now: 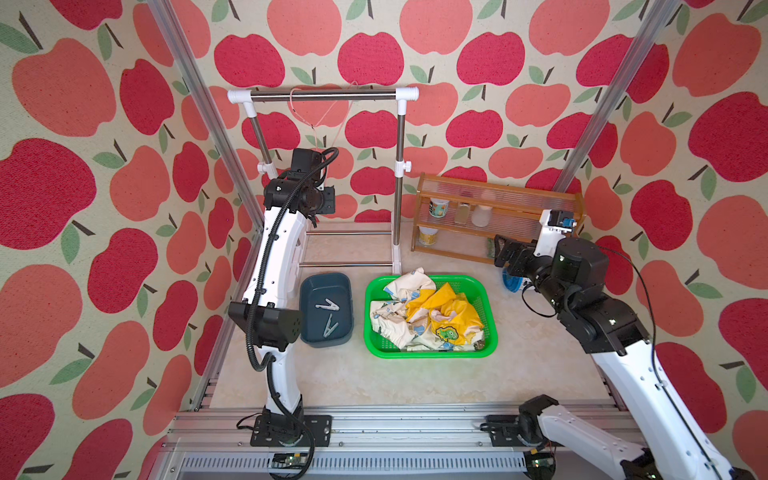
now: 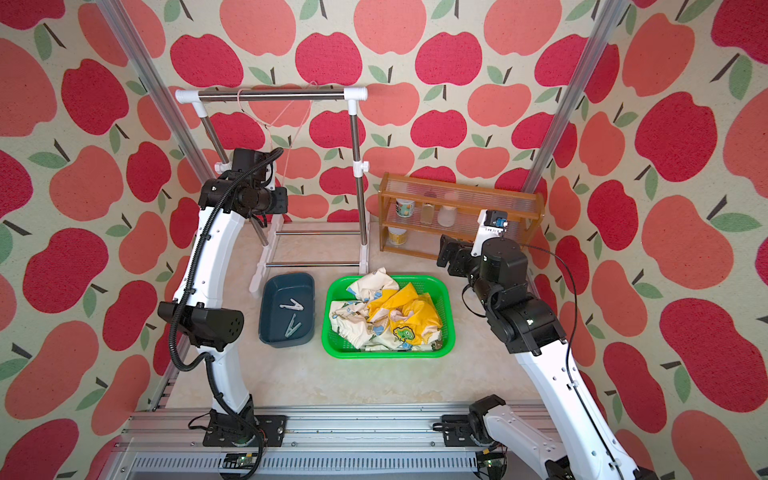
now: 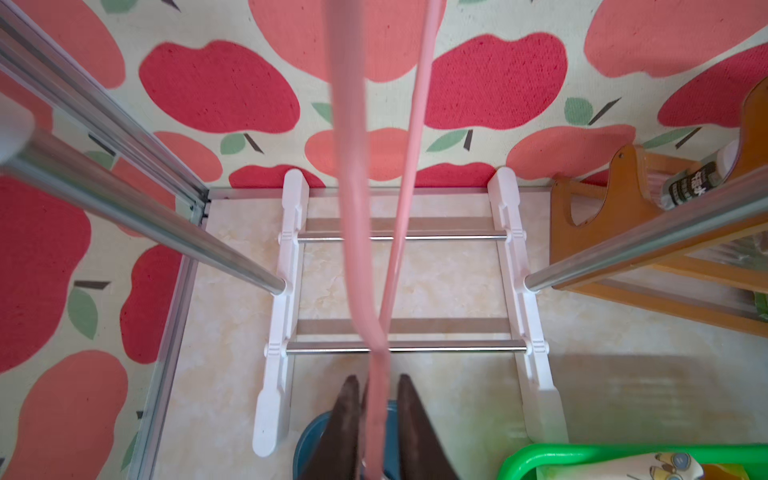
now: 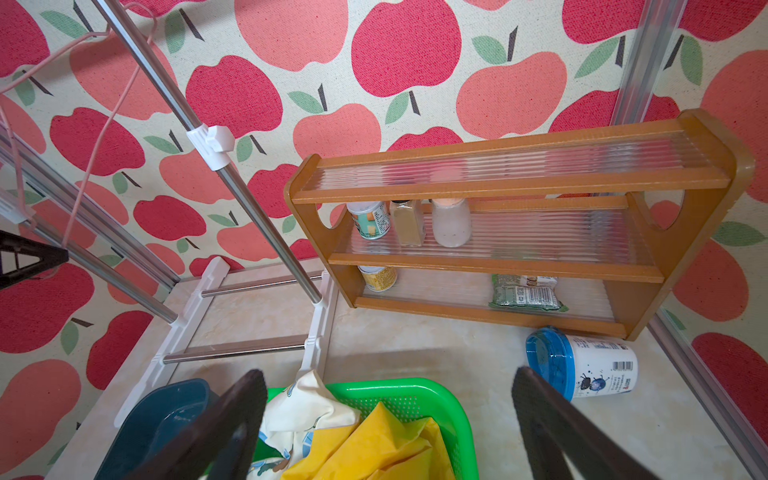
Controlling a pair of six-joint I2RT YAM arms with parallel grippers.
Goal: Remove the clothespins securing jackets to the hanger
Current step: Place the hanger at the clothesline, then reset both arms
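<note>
Apple-print walls close round a pale marbled table [image 1: 415, 382]. Both clothespins [image 1: 326, 306] lie in the blue tub [image 1: 309, 286] and the jacket [image 1: 428, 316] sits crumpled in the green basket [image 1: 374, 345], so the job looks finished. The left gripper [image 3: 376, 380] stands narrowly parted around the bare hanger [image 3: 357, 208] on the rack [image 1: 324, 96]; it should draw off straight, not snagging the wire. The right gripper [image 4: 388, 374] gapes wide, empty.

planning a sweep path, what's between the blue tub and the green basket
Nothing sits there: only a narrow bare strip of tabletop separates the blue tub from the green basket, as both top views show.
</note>
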